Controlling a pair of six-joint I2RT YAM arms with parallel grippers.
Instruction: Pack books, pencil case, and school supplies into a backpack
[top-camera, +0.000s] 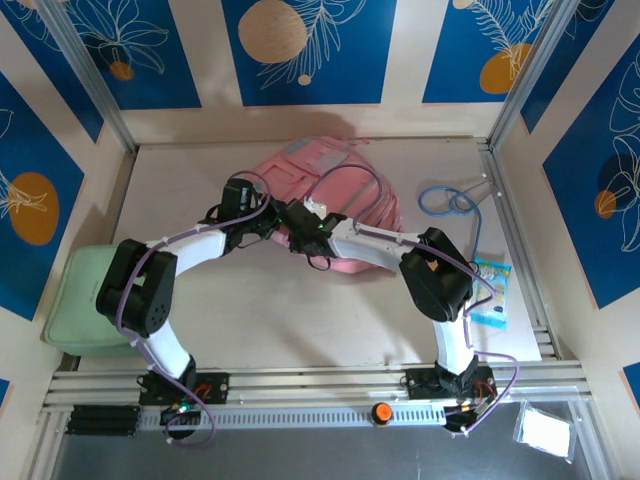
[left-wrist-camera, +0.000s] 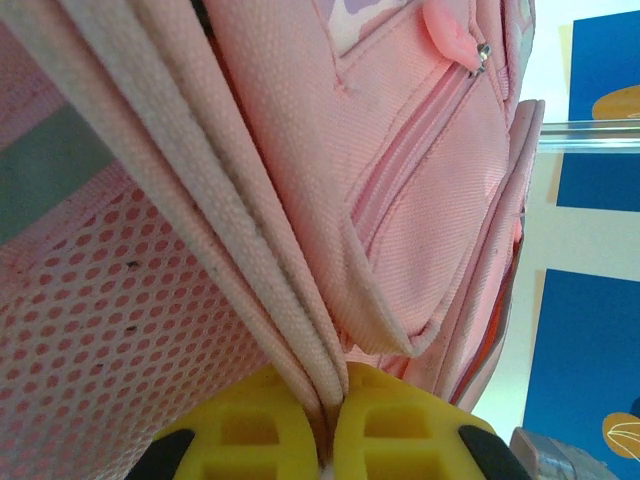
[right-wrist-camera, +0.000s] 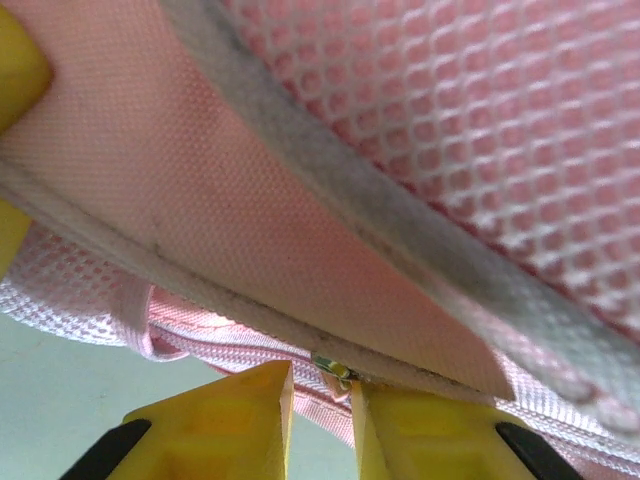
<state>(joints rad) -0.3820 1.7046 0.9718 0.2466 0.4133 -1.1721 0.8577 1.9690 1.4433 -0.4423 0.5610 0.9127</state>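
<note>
The pink backpack (top-camera: 340, 180) lies at the back middle of the table. My left gripper (top-camera: 268, 222) is at its near edge, and its yellow fingers (left-wrist-camera: 250, 430) are shut on a pale pink folded edge band of the backpack (left-wrist-camera: 300, 330). My right gripper (top-camera: 298, 232) is just beside it at the same edge. Its jaws stand a little apart (right-wrist-camera: 322, 378), with the metal zipper slider (right-wrist-camera: 335, 368) at the tips, against the right finger. The books and the pencil case are out of view.
A blue-and-white packet (top-camera: 492, 290) lies at the table's right side, with a coiled blue cable (top-camera: 450, 200) behind it. A pale green tray (top-camera: 85, 295) sits off the left edge. Metal frame posts stand at the corners.
</note>
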